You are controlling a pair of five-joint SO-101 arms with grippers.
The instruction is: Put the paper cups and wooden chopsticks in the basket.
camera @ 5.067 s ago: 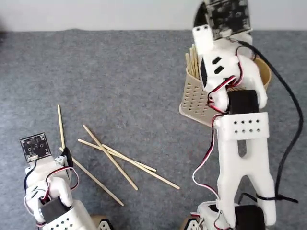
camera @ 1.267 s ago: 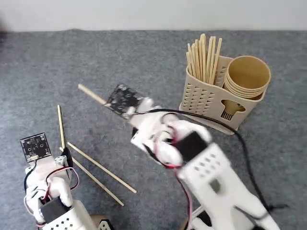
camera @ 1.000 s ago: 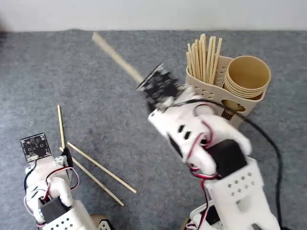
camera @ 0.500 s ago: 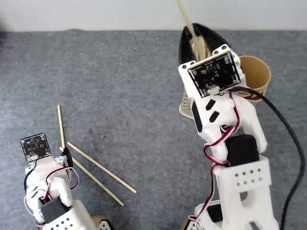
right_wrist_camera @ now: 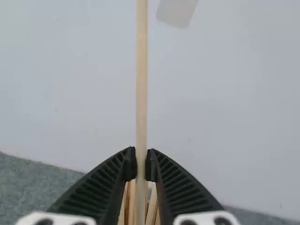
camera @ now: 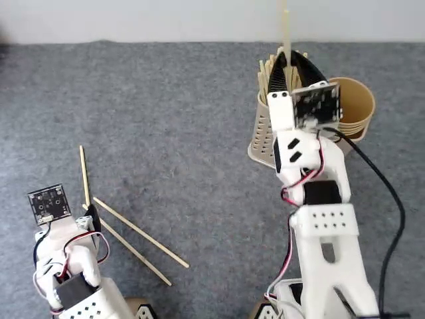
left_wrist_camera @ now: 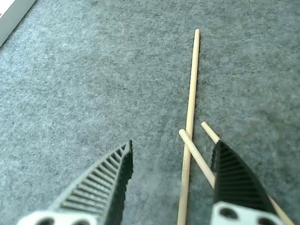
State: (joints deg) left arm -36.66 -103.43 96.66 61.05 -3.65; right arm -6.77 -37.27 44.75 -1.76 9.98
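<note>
A grey, carpet-like counter (camera: 172, 100) runs up to a pale wall (right_wrist_camera: 234, 93). At about 2 o'clock on it in the high view stands the perforated beige basket (camera: 262, 143). Stacked paper cups (camera: 355, 100) fill its 3 o'clock compartment and a sheaf of stored chopsticks (camera: 267, 76) its 9 o'clock one, both partly hidden by the arm.

The right claw (right_wrist_camera: 140, 166) hangs directly over that sheaf, pinching a single wooden chopstick (right_wrist_camera: 141, 70). The stick's long axis stands upright, reading 12-to-6 in the high view, so I judge the drop to be straight down. Its lower end is hidden behind the claw, so I cannot tell whether the tip is already inside the compartment. Its upper end is cut off.

The left claw (left_wrist_camera: 171, 159), spread wide and empty, sits at 8 o'clock. It is the nearer arm to the three loose chopsticks (camera: 139, 232) lying beside it.
</note>
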